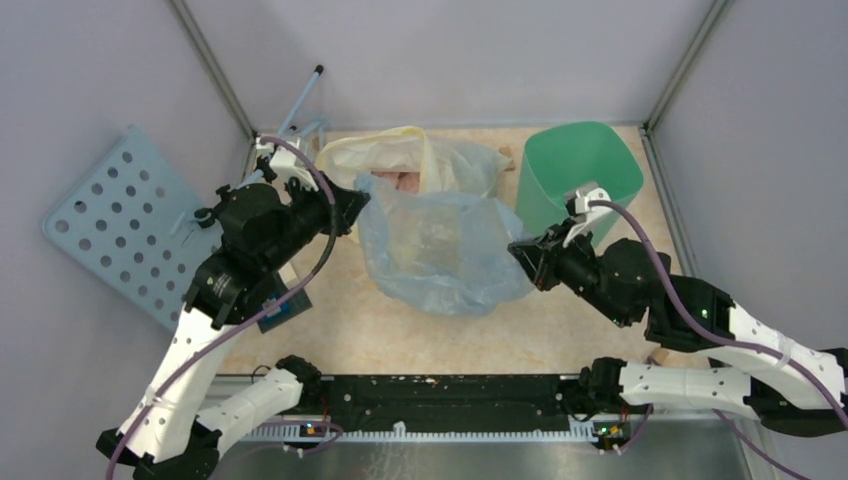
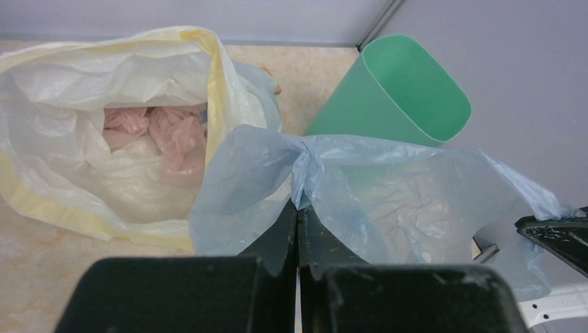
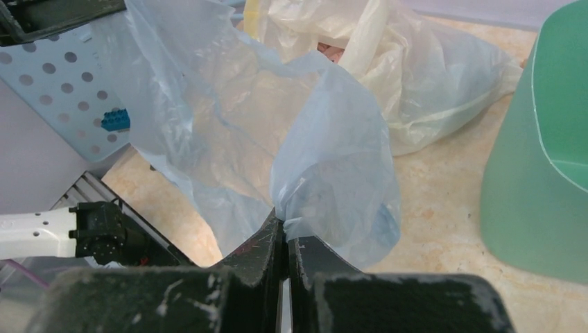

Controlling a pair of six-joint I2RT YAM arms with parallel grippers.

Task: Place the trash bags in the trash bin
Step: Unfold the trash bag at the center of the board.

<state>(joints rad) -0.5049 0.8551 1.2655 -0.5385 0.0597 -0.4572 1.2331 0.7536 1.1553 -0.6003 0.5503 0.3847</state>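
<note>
Left wrist view, nearest first: the left pincer is clenched on a gathered tuft of the pale-blue trash bag, with the film bunched between the tips of the pressed-together jaws. Right wrist view shows the same on the opposite side: the right pincer is clenched on another pinch of the bag's edge. The bag hangs spread between the two pincers over the tabletop. It lies left of the mint-green trash bin and in front of the whitish bag with yellow rim. It is not yet in the bin.

Handling, as judged:
- The film is thin, see-through and crinkled, so it is very light, limp and without form of its own.
- It is probably slippery and may tear under a sharp pull.
- Take hold at the rim, on a bunched fold rather than a single layer, at two opposed points.
- The bin is smooth, stiff plastic, upright and open. Being light, it may shift if the bag drags on its rim.

Farther off, the pale-blue perforated board stands at the far left.

Markings: no brand, label or legible writing shows on bag, bin or board.
</note>
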